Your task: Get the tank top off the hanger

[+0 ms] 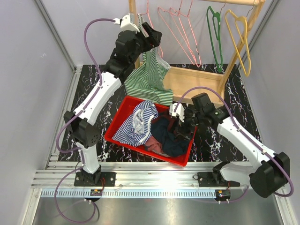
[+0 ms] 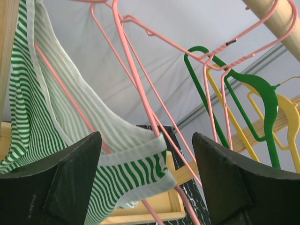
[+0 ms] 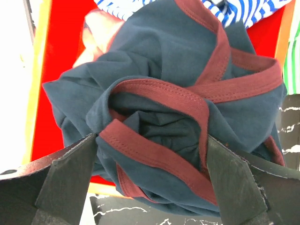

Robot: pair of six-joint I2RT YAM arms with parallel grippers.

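Tank top [image 2: 28, 108] on hanger [image 2: 125, 51] at rack's [image 1: 197, 77] left end.
My left gripper [image 2: 146, 138] straddles its strap, unclenched; right gripper [image 3: 152, 138] gapes over the bin [image 1: 117, 121].

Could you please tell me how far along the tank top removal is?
Done: a navy top and a blue striped garment already lie in the red bin. In hand: the left end effector, open, is up at the rack with a strap of the green striped tank top between its fingers. Left: the tank top hangs on its pink hanger and must come off. The right end effector hovers open over the navy top.
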